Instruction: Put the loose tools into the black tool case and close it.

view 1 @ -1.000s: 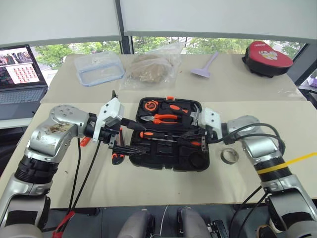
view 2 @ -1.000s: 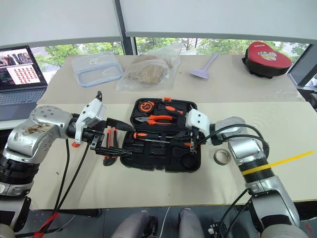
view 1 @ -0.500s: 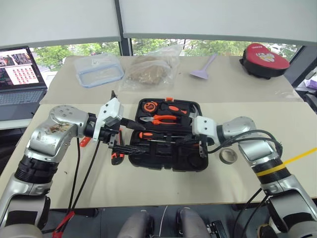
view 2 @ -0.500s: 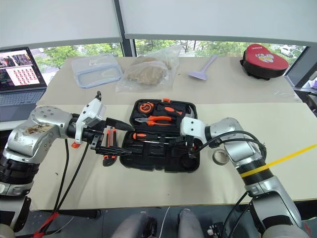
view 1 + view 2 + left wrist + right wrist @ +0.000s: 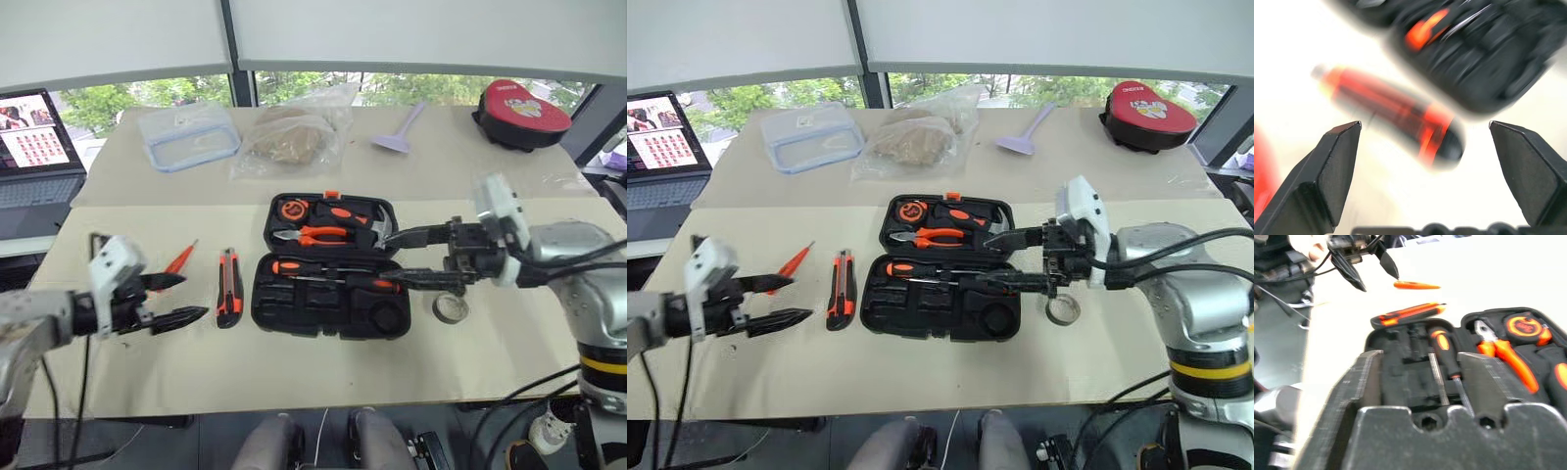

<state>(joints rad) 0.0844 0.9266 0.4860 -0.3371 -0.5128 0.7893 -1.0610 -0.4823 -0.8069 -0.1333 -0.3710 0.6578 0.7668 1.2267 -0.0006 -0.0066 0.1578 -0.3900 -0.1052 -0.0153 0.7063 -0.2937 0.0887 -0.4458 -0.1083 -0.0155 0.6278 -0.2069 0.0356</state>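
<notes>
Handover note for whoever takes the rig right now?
Left gripper: open, empty, hovering left of the utility knife.
Right gripper: open, empty, above the open tool case.
Done: two black-and-orange screwdrivers lie in the case.
Left: knife and slim orange screwdriver on the table left of the case, tape roll on its right; then close the case.

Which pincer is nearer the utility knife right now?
Left. The left pincer hovers open just beside the utility knife, on its outer side; the right pincer is across the black tool case.
</notes>
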